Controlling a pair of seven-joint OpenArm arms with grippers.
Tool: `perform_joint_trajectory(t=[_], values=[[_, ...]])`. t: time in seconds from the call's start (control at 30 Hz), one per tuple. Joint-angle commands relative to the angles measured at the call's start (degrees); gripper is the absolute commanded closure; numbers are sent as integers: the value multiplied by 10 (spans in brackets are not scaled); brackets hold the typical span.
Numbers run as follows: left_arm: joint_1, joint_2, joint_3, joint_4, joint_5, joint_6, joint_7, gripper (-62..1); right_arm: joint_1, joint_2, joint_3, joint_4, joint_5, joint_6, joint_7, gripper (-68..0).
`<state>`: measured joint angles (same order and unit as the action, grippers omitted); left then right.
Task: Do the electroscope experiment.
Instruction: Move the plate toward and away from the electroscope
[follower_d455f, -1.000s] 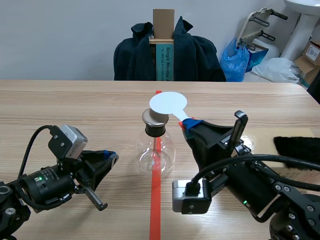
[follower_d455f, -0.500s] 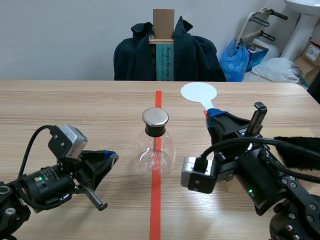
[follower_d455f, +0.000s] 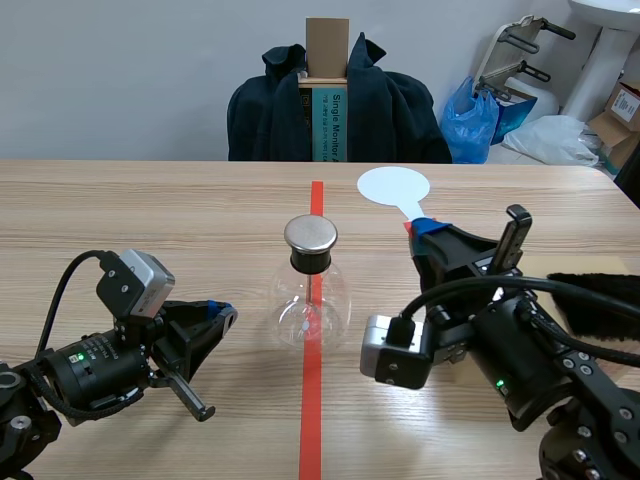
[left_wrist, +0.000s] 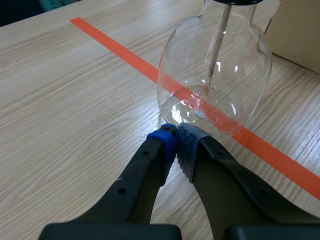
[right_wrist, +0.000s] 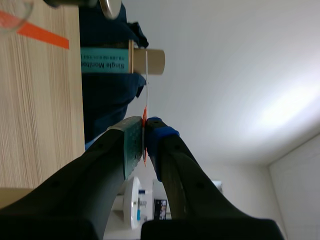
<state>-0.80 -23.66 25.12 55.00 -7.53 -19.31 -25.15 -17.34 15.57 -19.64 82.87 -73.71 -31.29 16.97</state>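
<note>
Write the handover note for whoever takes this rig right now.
Left pincer: shut on nothing, low on the table beside the flask.
Right pincer: shut on the white paddle, raised beyond and right of the flask's metal cap, not touching it.
Black cloth lies at the table's right.
Done: the disc was at the cap a second ago, then drawn away.
To do: probably bring the paddle back over the cap.

flask (follower_d455f: 311, 305): clear glossy glass | cap (follower_d455f: 310, 234): brushed metal | table (follower_d455f: 150, 220): matt wood | disc (follower_d455f: 393, 185): smooth white
</note>
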Motion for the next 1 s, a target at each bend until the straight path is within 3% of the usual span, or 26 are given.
perform_joint_trajectory(t=[0.0, 0.47, 0.97], values=[[-7, 2, 0, 11, -5, -1, -8, -41, 7, 0, 1, 6, 4, -8, 13, -7], [-7, 2, 0, 11, -5, -1, -8, -41, 7, 0, 1, 6, 4, -4, 141, -7], [-7, 2, 0, 11, -5, -1, -8, -41, 7, 0, 1, 6, 4, -4, 201, -7]])
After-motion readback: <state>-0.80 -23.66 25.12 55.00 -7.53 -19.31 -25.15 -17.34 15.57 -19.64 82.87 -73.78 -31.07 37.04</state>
